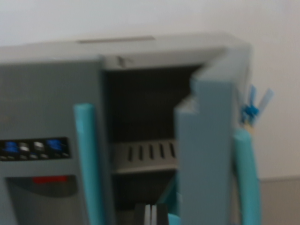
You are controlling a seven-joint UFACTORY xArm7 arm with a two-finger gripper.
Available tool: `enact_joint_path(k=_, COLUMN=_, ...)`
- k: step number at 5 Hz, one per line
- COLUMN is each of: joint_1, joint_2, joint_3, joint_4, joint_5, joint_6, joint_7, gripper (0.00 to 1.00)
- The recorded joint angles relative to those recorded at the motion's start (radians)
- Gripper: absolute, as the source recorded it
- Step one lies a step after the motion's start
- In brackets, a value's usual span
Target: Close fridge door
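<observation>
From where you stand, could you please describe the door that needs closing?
The grey toy fridge fills the wrist view. Its right-hand door stands swung open, edge-on to the camera, baring a slotted shelf. Unlike the shut left door with its button panel, its teal handle sits outside, at the wrist view's right.

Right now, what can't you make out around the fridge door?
- Fingers: cut off by the wrist view's bottom edge; open or shut unclear.
- Control panel buttons: too blurred to read.
- Fridge interior above the shelf: dark, contents unclear.
- Open door: hides the right side of the interior.
</observation>
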Motion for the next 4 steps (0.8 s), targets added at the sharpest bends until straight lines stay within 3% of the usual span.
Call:
enact_joint_path(k=1, joint_1=0.0000, joint_2=0.026, joint_3=-0.051, joint_4=0.000, joint_5=0.0000, joint_6=0.000, joint_7=0.000, gripper=1.00)
enact_joint_path(k=2, joint_1=0.0000, joint_2=0.026, joint_3=-0.051, joint_4=0.000, joint_5=0.0000, joint_6=0.000, joint_7=0.000, gripper=1.00)
enact_joint_path(k=3, joint_1=0.0000, joint_2=0.065, joint_3=-0.098, joint_4=0.000, joint_5=0.0000, joint_6=0.000, joint_7=0.000, gripper=1.00)
enact_joint_path(k=4, joint_1=0.0000, joint_2=0.065, joint_3=-0.098, joint_4=0.000, joint_5=0.0000, joint_6=0.000, joint_7=0.000, gripper=1.00)
